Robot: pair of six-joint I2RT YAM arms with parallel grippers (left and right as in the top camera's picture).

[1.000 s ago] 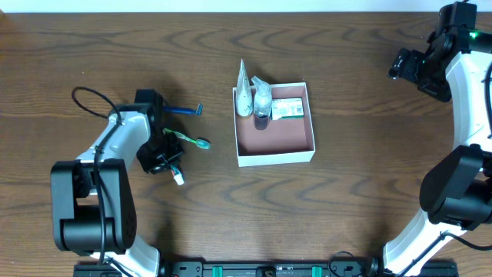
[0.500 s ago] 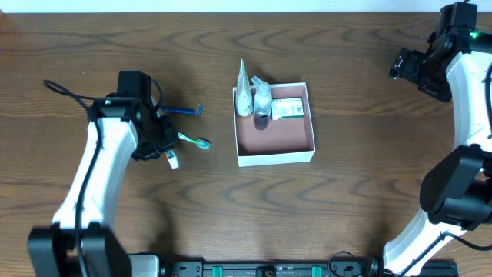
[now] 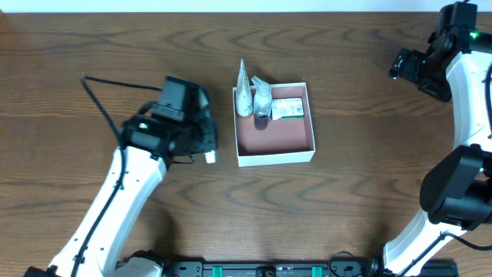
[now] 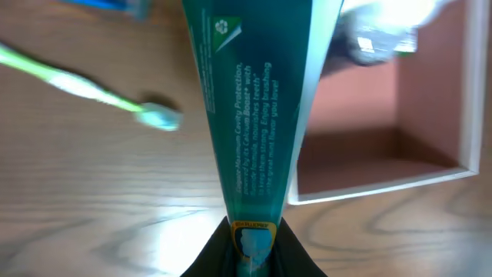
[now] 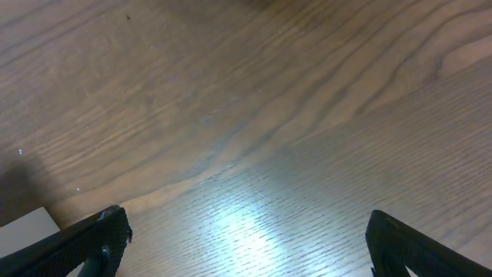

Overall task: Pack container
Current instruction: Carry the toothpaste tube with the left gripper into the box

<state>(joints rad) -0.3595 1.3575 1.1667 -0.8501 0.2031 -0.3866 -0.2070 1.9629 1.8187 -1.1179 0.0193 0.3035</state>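
Container [image 3: 280, 137]: middle of desk [image 3: 346, 200], toiletries [image 3: 261, 100] along its far wall.
Left tool [image 4: 252, 245]: clenched on teal toothpaste tube [image 4: 257, 115], near container's left wall.
Right tool [image 5: 246, 238]: released, fingers spread, far right corner.
Green toothbrush [image 4: 84, 88]: on desk.

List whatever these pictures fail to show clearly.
- Overhead: the left arm hides the toothbrush and most of the toothpaste tube.
- Left wrist: the blue razor is cut off by the top edge; so is the tube's far end.
- Left wrist: items in the container are blurred; the tube blocks some.
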